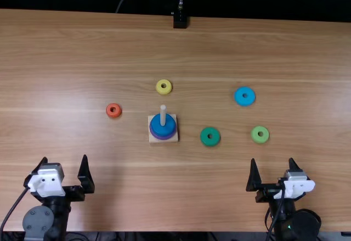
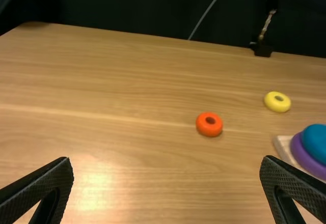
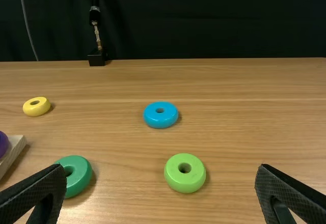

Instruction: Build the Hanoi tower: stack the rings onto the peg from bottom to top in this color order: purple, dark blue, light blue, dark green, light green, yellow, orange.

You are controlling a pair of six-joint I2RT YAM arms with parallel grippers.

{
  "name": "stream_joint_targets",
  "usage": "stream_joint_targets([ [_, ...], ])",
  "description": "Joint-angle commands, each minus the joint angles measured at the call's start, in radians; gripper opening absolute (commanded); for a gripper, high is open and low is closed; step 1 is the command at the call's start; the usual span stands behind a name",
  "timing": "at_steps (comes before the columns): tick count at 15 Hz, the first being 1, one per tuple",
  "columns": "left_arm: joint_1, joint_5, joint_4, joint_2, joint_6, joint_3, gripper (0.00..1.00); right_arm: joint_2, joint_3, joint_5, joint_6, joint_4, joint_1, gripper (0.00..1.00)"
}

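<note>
Peg (image 1: 163, 115) carries purple ring (image 1: 163, 138) under dark blue ring (image 1: 156, 124), apparently seated flat, wide footing for smaller rings. Left gripper (image 1: 64, 158), right gripper (image 1: 272, 160): both spread, empty.

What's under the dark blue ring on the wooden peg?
A purple ring, its rim showing, then the square wooden base. The purple ring's middle is covered by the dark blue ring.

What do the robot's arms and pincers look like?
The left arm and right arm are mostly black. The left pincer and right pincer each have two pointy black fingers with a fine bumpy pattern. Behind each pincer is a white piece and a thin black cable. The left arm has a round grey cap.
</note>
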Motion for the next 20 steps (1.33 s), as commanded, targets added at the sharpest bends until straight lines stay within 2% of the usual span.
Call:
stream_joint_targets([
  [1, 0.000, -0.010, 0.008, -0.038, 0.014, -0.032, 1.00, -0.013, -0.042, -0.014, 0.007, -0.082, -0.006, 1.00],
  [3, 0.002, 0.060, 0.003, -0.073, 0.014, -0.076, 1.00, -0.013, -0.042, -0.014, 0.007, -0.082, -0.006, 1.00],
  [4, 0.005, 0.074, -0.003, -0.085, 0.014, -0.096, 1.00, -0.013, -0.042, -0.014, 0.005, -0.082, -0.006, 1.00],
  [6, 0.003, 0.063, -0.003, -0.094, 0.014, -0.142, 1.00, -0.013, -0.042, -0.014, 0.007, -0.082, -0.006, 1.00],
  [9, 0.006, 0.063, -0.006, -0.094, 0.014, -0.170, 1.00, -0.013, -0.042, -0.014, 0.007, -0.082, -0.006, 1.00],
  [12, 0.006, 0.063, -0.117, -0.094, 0.018, -0.170, 1.00, -0.013, -0.042, -0.014, 0.007, -0.082, -0.006, 1.00],
  [15, 0.005, 0.073, -0.133, -0.094, 0.018, -0.170, 1.00, -0.013, -0.042, -0.014, 0.007, -0.082, -0.006, 1.00],
  [16, 0.006, 0.078, -0.139, -0.094, 0.038, -0.170, 1.00, -0.013, -0.042, -0.014, 0.007, -0.082, -0.006, 1.00],
  [18, 0.008, 0.085, -0.137, -0.094, 0.149, -0.170, 1.00, -0.013, -0.042, -0.014, 0.007, -0.082, -0.006, 1.00],
  [19, 0.008, 0.100, -0.137, -0.094, 0.187, -0.170, 1.00, -0.013, -0.042, -0.014, 0.007, -0.082, -0.006, 1.00],
  [20, 0.008, 0.111, -0.143, -0.094, 0.204, -0.170, 1.00, -0.013, -0.042, -0.014, 0.007, -0.082, -0.006, 1.00],
])
